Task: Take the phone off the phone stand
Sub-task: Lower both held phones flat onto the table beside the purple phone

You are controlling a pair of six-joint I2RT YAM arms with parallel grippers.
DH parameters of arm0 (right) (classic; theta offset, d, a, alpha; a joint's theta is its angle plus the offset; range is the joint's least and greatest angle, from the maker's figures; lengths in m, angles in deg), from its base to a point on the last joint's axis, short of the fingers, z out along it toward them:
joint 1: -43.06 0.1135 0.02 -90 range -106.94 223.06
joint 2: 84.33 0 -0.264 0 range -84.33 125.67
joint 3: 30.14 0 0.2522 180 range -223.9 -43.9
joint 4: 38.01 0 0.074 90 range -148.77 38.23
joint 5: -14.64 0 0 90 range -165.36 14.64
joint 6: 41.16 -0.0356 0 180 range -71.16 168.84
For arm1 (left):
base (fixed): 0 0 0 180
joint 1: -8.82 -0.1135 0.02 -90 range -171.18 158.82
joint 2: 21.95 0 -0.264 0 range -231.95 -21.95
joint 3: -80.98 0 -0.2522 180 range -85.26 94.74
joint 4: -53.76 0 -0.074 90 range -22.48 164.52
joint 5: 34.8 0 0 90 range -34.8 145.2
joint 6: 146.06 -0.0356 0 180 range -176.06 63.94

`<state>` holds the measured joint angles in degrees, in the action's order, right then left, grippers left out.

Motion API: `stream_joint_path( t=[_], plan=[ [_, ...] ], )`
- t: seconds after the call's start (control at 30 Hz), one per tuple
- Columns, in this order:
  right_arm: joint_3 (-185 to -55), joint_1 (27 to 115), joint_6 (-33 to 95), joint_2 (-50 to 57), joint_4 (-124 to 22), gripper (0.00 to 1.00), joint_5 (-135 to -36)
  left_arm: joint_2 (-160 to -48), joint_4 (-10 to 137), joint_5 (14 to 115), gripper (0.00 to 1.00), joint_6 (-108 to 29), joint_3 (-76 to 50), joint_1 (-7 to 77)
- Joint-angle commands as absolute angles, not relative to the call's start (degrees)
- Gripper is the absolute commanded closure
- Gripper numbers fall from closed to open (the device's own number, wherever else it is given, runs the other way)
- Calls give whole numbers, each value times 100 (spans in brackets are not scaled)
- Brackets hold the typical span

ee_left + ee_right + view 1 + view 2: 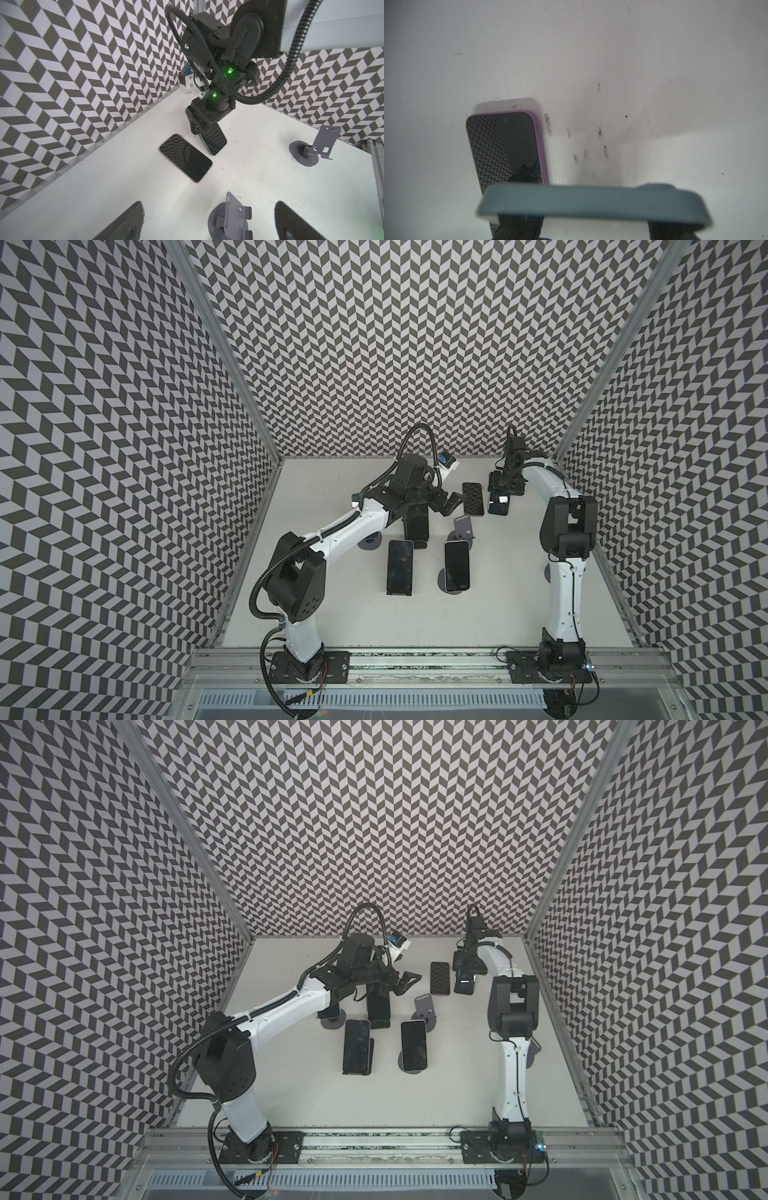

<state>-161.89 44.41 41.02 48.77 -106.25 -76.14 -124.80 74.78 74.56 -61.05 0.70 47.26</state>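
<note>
Nearest, low in the centre of both top views, two phones leaned on their stands: a dark phone on a black stand and a pale-edged phone on a round grey base. Neither had been lifted off yet. Just above them, the left gripper hung with its jaws spread wide and nothing between them. An empty grey stand stood just below and to the right of it.

Farther up, right of centre, the purple-cased phone lay flat on the table. Beside it, the right gripper was closed partway on the upper end of the teal-cased phone. In the left wrist view that phone hung tilted, clear of every stand, with its lower end at or just above the table. Whether it touched could not be told.

The step in hand looked like the set-down. The next move would call for lowering the phone until it lay flat, then parting the jaws without nudging its neighbour.
</note>
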Motion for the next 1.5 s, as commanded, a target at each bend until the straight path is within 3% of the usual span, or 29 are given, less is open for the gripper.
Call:
stream_joint_path(
  t=[0.0, 0.63, 1.47],
  plan=[
    [-16378, 4412, 4070, 4959, -10670, 49, -7518, -12251, 7364, 7557, 2, -6075, 75, 4697],
    [-16606, 4412, 4246, 5287, -10674, 46, -7340, -12243, 7241, 7893, 3, -5773, 135, 4692],
    [-16501, 4421, 4211, 5555, -10397, 46, -7844, -12195, 7143, 7911, 4, -5651, -9, 4678]
  ],
)
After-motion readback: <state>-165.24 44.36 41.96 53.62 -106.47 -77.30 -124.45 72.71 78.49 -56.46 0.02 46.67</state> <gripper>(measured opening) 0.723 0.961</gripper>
